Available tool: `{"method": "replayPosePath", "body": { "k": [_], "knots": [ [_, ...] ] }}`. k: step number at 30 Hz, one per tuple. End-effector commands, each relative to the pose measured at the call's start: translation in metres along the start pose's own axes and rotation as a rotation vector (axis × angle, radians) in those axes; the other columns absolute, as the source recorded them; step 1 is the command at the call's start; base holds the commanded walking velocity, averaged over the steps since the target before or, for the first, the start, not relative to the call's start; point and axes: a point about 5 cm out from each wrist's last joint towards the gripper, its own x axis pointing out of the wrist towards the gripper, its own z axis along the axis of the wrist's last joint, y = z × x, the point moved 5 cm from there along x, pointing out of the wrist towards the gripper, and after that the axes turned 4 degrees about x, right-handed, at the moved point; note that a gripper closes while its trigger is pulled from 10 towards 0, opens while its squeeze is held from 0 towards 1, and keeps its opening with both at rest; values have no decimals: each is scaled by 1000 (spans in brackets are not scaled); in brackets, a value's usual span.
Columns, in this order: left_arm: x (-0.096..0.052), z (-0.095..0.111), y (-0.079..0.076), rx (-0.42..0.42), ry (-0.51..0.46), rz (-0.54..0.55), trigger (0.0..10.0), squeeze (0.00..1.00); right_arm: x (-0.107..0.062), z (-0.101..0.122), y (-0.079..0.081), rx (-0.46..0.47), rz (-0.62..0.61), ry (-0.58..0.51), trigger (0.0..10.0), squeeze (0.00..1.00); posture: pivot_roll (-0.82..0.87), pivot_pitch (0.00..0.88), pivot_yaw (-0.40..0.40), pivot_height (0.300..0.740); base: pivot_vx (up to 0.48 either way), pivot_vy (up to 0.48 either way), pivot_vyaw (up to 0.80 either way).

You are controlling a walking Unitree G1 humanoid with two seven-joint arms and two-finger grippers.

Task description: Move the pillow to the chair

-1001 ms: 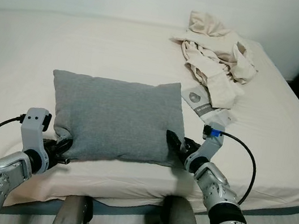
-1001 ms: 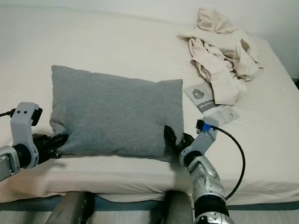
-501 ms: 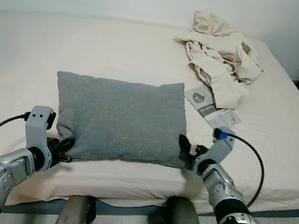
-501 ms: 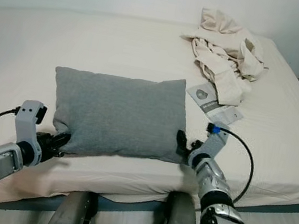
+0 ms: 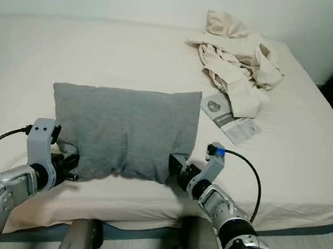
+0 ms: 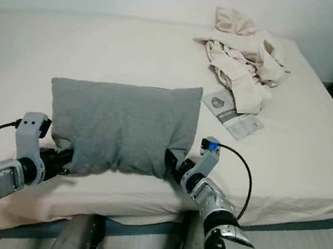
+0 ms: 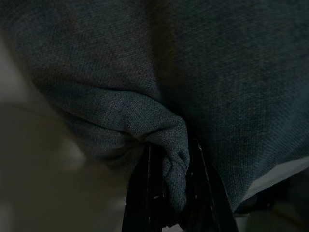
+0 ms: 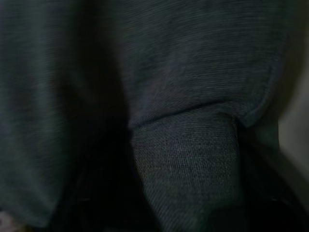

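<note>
Pinching a fold of grey cloth between its two black fingers (image 7: 153, 188), the left hand (image 5: 69, 164) has hold of the pillow (image 5: 124, 129) at that pillow's near left corner. The right hand (image 5: 179, 168) sits pressed into the pillow's near right corner; its wrist view shows bunched grey fabric close against the camera, which suggests a grip, but the fingers themselves are lost in the dark there, so I cannot tell how far they are closed.

The pillow lies on the bed (image 5: 30, 57), near its front edge, squeezed narrower between the two hands and puckered along its near side. Beyond the pillow's far right corner lies a flat printed packet (image 5: 228, 117), and further beyond that a heap of crumpled cream clothes (image 5: 238, 60).

The risk is in the lift. Each hand seems to hold only a small tuck of cover, so a quick pull could let the cloth slip free on one side, leaving the pillow dangling or dropping back onto the bed.
</note>
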Motion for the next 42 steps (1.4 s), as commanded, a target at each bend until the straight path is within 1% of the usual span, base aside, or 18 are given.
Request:
{"method": "replayPosePath", "body": {
  "k": [1, 3, 4, 8, 14, 16, 18, 19, 20, 24, 27, 28, 29, 33, 34, 35, 36, 42],
  "knots": [
    [10, -11, -39, -38, 5, -127, 0, 0, 17, -29, 36, -11, 132, 78, 0, 0, 84, 229, 8, 593, 0, 0, 0],
    [11, -8, -43, -43, -19, -128, 0, 0, 17, -24, 34, -47, 108, 45, 0, 0, 84, 229, 8, 593, 0, 0, 0],
    [14, -8, -47, -43, -59, -99, 0, 0, 12, -10, 20, -172, 7, -48, 0, 0, 66, 204, -7, 593, 0, 0, 0],
    [16, -9, -45, -46, -79, -59, 0, 0, 6, 2, 11, -249, -56, -119, 0, 0, 61, 198, -7, 593, 0, 0, 0],
    [16, 11, -52, -110, -255, -8, 0, 0, -18, 15, 0, -652, -157, -151, 0, 0, 28, 148, -18, 593, 0, 0, 0],
    [16, 16, -52, -124, -290, 8, 0, 0, -20, 19, -2, -709, -188, -162, 0, 0, 24, 142, -18, 593, 0, 0, 0],
    [17, 23, -49, -136, -328, 53, 0, 0, -23, 27, 1, -745, -198, -206, 0, 0, 25, 128, -18, 593, 0, 0, 0],
    [19, 34, -48, -133, -392, 100, 0, 0, -28, 45, 13, -812, -211, -309, 0, 0, 27, 119, -18, 593, 0, 0, 0],
    [19, 34, -48, -133, -392, 100, 0, 0, -28, 45, 13, -812, -211, -309, 0, 0, 27, 119, -18, 593, 0, 0, 0],
    [17, 52, -49, -166, -489, 149, 0, 0, -34, 73, 46, -865, -181, -489, 0, 0, 22, 96, -9, 593, 0, 0, 0],
    [16, 58, -41, -135, -505, 226, 0, 0, -34, 76, 52, -865, -181, -515, 0, 0, 23, 86, -8, 593, 0, 0, 0],
    [17, 60, -37, -95, -499, 283, 7686, 0, -34, 77, 52, -850, -185, -523, 0, 0, 24, 83, -9, 593, 0, 0, 0],
    [17, 62, -33, -68, -508, 327, 9333, 0, -35, 78, 52, -844, -192, -531, 0, 0, 26, 79, -11, 593, 0, 0, 0],
    [19, 63, -25, 22, -472, 447, 10000, 0, -35, 77, 54, -794, -188, -554, 0, 0, 27, 70, -16, 593, 0, 0, 0],
    [27, 59, -33, 51, -407, 372, 10000, 0, -36, 78, 51, -738, -201, -567, 706, 0, 25, 66, -16, 593, 0, 0, 0],
    [31, 58, -40, 53, -390, 299, 10000, 0, -36, 78, 50, -717, -211, -573, 4510, 0, 25, 66, -16, 593, 0, 0, 0],
    [30, 60, -44, 80, -411, 276, 10000, 0, -36, 77, 45, -706, -238, -559, 10000, 0, 22, 57, -19, 593, 0, 0, 0],
    [29, 49, -44, 126, -387, 314, 10000, 0, -34, 60, 27, -718, -286, -444, 10000, 0, 17, 45, -20, 593, 0, 0, 0]
  ]
}}
